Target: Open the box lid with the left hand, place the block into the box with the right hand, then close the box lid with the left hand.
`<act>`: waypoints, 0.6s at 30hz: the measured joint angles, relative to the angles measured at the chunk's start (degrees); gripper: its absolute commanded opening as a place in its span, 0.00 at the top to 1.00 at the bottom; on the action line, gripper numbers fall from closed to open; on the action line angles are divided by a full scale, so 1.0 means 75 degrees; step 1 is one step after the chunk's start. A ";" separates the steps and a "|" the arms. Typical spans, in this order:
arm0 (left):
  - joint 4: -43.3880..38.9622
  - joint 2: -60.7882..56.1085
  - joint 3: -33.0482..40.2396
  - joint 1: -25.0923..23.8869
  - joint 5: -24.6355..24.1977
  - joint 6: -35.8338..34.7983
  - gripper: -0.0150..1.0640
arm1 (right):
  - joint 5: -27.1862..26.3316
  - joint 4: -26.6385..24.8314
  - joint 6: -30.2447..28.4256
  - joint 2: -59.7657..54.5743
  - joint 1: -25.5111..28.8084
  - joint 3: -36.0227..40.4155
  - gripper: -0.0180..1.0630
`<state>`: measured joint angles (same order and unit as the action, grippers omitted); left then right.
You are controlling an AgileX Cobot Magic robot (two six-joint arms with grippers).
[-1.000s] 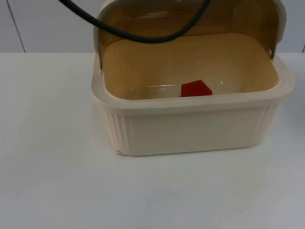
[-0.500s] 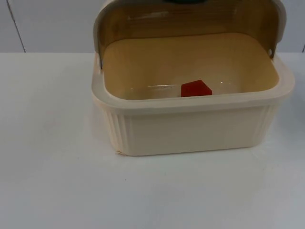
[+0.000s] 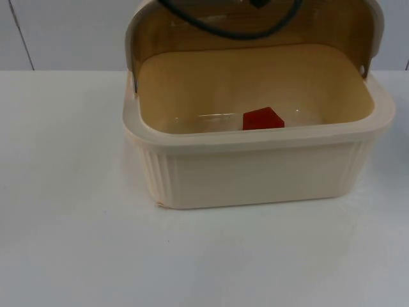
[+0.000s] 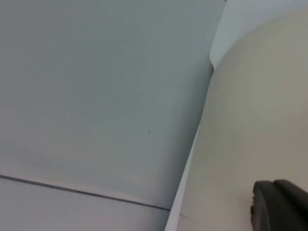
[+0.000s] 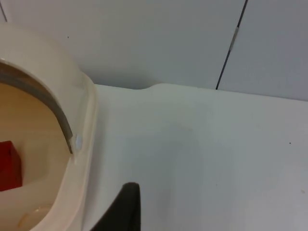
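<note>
1. White table top (image 3: 70,256) w/ grey partition wall (image 3: 64,32) behind; a cream box (image 3: 255,173) sits mid-table, ribbed front wall facing the cam.
2. Box lid (image 3: 255,29) is up, tipped back over the rear rim, amber inside face showing.
3. Red block (image 3: 262,119) lies inside the box on the floor, near the front wall, roughly centre. Right wrist view also catches it (image 5: 9,166) inside, past the lid's curved edge (image 5: 57,82).
4. Step in hand, as I judge it: open + place look done, so what's left is closing the lid w/ the left arm.
5. Left gripper (image 4: 281,204): one black fingertip shows close against the lid's pale outer surface (image 4: 260,120), w/ the wall beyond. Looks like it's behind/above the lid, but can't tell if it touches, and can't tell how its jaws stand.
6. Right gripper (image 5: 122,207): a dark fingertip over bare table just beside the box's right side, apart from it. Holds nothing that I can see; jaw gap can't be told. Arm seems to be waiting clear.
7. Next move prob needs the left gripper to catch the lid's top edge and swing it fwd + down on its side pivots till it meets the front rim.
8. Risk: pushing too low may shove the whole box fwd instead of turning the lid.
</note>
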<state>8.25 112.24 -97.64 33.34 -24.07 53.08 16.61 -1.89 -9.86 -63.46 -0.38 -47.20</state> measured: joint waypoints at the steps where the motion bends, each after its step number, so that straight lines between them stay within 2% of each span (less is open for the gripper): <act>1: -0.0011 0.0033 0.0000 0.0000 0.0000 0.0000 0.99 | 0.0000 0.0000 0.0000 0.0000 0.0000 0.0000 0.02; 4: -0.0011 0.0065 0.0000 0.0000 -0.0023 0.0000 0.99 | 0.0000 0.0000 0.0000 0.0000 0.0000 0.0000 0.02; 8: -0.0011 0.0083 0.0000 0.0000 -0.0379 0.0000 0.99 | 0.0000 0.0000 0.0000 0.0000 0.0000 0.0000 0.02; 18: -0.0032 -0.0044 0.0163 0.0014 -0.0455 0.0000 0.99 | 0.0000 0.0000 0.0018 0.0000 0.0000 0.0000 0.02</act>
<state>8.01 111.91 -96.42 33.44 -27.49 53.08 16.61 -1.89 -9.73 -63.46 -0.38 -47.20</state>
